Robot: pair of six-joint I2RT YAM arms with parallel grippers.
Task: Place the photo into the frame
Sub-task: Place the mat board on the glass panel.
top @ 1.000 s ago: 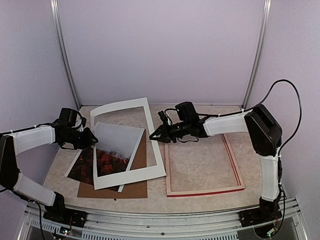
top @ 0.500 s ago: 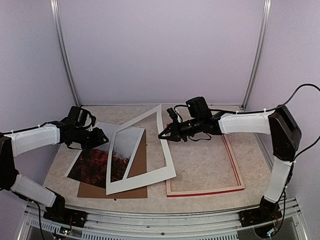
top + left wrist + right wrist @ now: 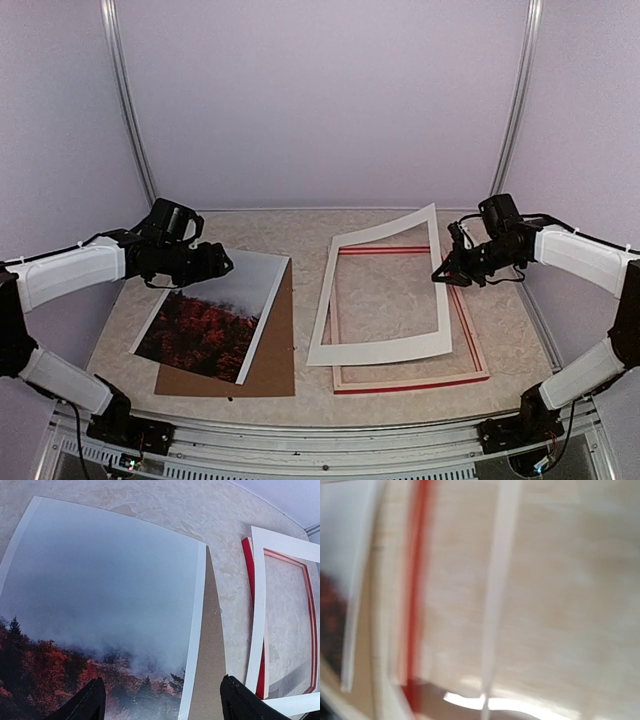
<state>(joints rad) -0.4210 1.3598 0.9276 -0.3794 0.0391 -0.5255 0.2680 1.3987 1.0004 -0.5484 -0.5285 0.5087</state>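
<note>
Pinches white mat (image 3: 380,350) in closed right gripper (image 3: 441,274), covering frame (image 3: 410,377). Holds left gripper (image 3: 225,262) open above photo (image 3: 210,310) on brown board (image 3: 278,350).

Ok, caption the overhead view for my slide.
Right gripper holds the white mat over the frame; the photo lies on the backing board.

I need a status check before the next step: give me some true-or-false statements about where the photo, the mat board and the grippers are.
1. The photo lies on the brown backing board. True.
2. The photo is already inside the frame. False: it lies to the left of the frame.
3. The right gripper pinches the right edge of the white mat board. True.
4. The left gripper is shut on the photo. False: it is open above the photo and holds nothing.
5. The mat board covers the photo. False: it is tilted over the frame.
</note>
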